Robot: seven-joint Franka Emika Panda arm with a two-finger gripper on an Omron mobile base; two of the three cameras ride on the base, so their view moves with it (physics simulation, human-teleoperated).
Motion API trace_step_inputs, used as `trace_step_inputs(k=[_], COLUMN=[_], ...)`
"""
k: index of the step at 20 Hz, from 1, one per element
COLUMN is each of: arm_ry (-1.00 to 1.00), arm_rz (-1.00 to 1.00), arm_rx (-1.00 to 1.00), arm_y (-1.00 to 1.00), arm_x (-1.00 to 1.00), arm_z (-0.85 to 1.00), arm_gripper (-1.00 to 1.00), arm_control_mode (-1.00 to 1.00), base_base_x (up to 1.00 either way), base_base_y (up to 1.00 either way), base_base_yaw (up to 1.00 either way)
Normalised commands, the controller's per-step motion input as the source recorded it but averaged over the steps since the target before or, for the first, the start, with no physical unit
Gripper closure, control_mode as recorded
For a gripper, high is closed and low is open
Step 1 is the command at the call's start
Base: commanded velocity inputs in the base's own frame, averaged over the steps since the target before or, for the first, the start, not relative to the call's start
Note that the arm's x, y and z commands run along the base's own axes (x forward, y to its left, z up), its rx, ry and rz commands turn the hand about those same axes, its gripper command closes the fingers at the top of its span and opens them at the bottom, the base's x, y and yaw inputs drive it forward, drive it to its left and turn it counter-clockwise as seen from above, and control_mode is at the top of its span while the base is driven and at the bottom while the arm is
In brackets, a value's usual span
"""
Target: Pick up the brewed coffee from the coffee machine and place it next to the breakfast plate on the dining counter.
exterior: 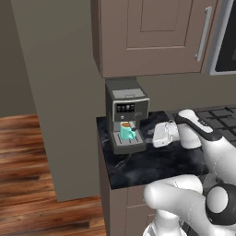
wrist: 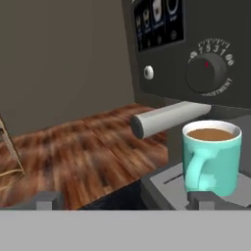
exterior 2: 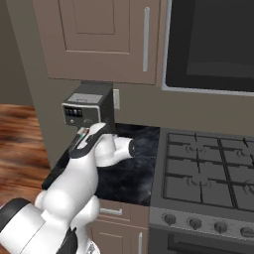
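I'm looking at the brown wall cabinet (exterior: 156, 34) up top, with the dark oven or microwave front (exterior 2: 213, 42) just to its right, and below them the gas hob (exterior 2: 208, 171) with its black grates. To the left of the hob runs the black marble kitchen worktop (exterior: 152, 163) on brown cabinets, ending at a corner over the wooden floor (exterior: 23, 152). I've got the arm reaching across that worktop from the hob side towards the coffee machine (exterior: 125, 120), which stands at the worktop's left end, hard against the grey-brown wall.

Closer in, the machine's front shows a black display panel (wrist: 159, 19) with small icons, a round dark dial (wrist: 206, 73) with a red mark, a small silver button and a silver handle (wrist: 166, 119) sticking out sideways. The brewed coffee (wrist: 212, 157) is sitting upright on the machine's grey drip tray (wrist: 164, 184), under the brew head, handle turned towards my hand camera, light brown coffee near the brim. In the left base view the teal mug is right there in the machine's recess, with the white hand near it on the right, not touching.

The gripper (wrist: 125, 200) is spread wide: one dark fingertip shows at the lower left of the hand view, the other just below the mug's base, nothing between them, so jaws released and holding nothing
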Motion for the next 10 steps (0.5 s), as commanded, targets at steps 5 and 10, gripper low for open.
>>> trace_step_inputs(k=[5, 10], arm_ry=[-0.03, -0.1], arm_rz=[-0.05, -0.15], arm_rx=[0.06, 0.0], arm_y=[0.26, 0.2], arm_x=[0.0, 0.0], arm_z=[0.0, 0.0], arm_gripper=[-1.0, -1.0], arm_control_mode=[-1.0, -1.0], base_base_x=[0.0, 0.0], base_base_y=[0.0, 0.0], base_base_yaw=[0.0, 0.0])
